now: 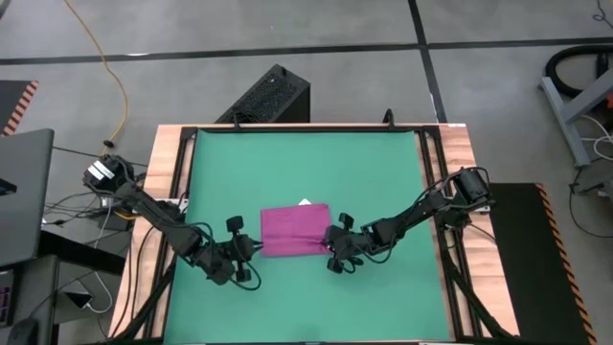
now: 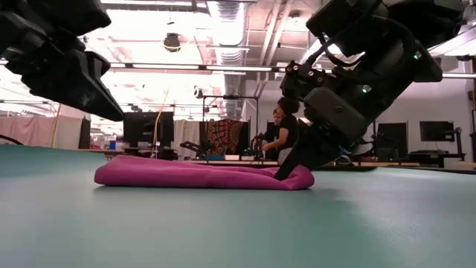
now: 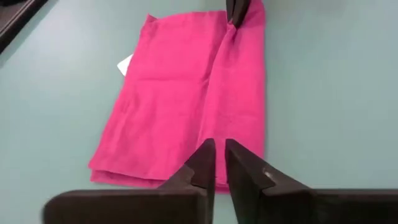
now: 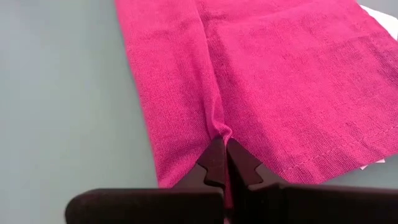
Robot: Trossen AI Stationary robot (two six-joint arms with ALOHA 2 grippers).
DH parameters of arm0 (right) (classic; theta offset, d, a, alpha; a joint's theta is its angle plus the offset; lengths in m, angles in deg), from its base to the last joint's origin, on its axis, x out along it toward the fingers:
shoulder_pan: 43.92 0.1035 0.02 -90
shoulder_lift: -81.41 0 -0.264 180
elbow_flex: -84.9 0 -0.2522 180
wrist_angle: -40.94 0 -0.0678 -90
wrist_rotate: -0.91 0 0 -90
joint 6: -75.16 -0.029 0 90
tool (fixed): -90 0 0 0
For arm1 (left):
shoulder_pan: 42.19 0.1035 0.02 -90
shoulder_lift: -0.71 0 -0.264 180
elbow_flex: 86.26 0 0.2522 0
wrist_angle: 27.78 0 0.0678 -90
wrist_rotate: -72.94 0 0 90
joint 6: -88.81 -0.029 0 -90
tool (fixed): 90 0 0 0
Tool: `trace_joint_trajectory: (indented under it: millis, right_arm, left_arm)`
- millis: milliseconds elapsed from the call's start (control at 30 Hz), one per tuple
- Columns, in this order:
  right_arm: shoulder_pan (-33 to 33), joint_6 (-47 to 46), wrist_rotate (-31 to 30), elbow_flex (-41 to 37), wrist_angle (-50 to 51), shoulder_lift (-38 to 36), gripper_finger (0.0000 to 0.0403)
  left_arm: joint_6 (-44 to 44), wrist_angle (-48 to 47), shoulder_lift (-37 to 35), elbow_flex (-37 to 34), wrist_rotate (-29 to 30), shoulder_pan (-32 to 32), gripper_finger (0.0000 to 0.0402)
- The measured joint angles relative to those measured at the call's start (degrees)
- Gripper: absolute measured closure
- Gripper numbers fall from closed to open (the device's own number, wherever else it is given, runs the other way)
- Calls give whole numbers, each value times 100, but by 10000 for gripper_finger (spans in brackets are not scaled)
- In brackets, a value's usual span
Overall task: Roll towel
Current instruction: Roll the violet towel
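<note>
We see the right gripper [image 4: 222, 163] pinching the towel [image 1: 292, 231], the left gripper [image 3: 220, 163] closed, empty; that thin pinch may slip.

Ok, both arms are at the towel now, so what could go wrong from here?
The right gripper pinches only a small pucker at the edge of the towel, so the cloth may slip free when pulled. The left gripper is nearly shut at the opposite edge without clearly holding cloth; rolling from one side alone could skew the roll. The towel could also slide across the green mat instead of rolling.
</note>
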Motion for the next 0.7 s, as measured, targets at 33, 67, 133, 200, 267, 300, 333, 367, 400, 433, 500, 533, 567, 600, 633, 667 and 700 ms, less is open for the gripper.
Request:
trace_joint_trajectory:
  millis: [33,67,133,200,267,300,333,367,400,433,500,533,567,600,633,667,700]
  right_arm:
    - [0,19,4,0,0,0,391]
    - [1,27,7,-1,1,0,391]
    - [0,43,13,-2,4,2,391]
    - [0,70,13,-2,-2,2,391]
    - [0,86,15,-2,-3,2,391]
    - [0,86,15,-2,-4,2,391]
    - [0,86,17,-2,-2,2,391]
    - [0,86,17,-3,-4,4,391]
    - [2,86,17,-4,-4,4,391]
    - [2,86,20,-4,-2,4,391]
    - [7,86,20,-4,-2,4,391]
    - [7,87,21,-4,-1,4,391]
    - [7,97,23,-4,0,4,391]
    - [7,103,25,-4,0,4,391]
    - [7,108,27,-4,4,4,391]
    - [7,116,34,-4,4,4,391]
    - [7,127,42,-4,4,4,391]
  left_arm:
    - [0,44,28,0,12,-32,390]
    - [-46,165,67,0,46,-64,395]
    - [-373,666,179,0,165,-83,398]
    - [-912,1287,372,2,154,-81,400]
    - [-1352,1725,653,2,108,-25,401]
    - [-1463,1876,808,2,103,17,401]
    - [-1529,1994,965,2,99,61,401]
    - [-1546,2041,1113,2,105,106,401]
    - [-1495,2048,1260,2,114,157,401]
    - [-1410,2043,1392,2,133,202,401]
    - [-1302,2042,1596,2,149,291,401]
    - [-1259,2076,1673,2,160,330,401]
    - [-1227,2100,1735,2,162,362,401]
    - [-1177,2097,1788,2,158,391,401]
    - [-1106,2075,1841,2,158,421,401]
    - [-1029,2062,1891,2,158,450,401]
    - [-951,2050,1938,1,150,466,401]
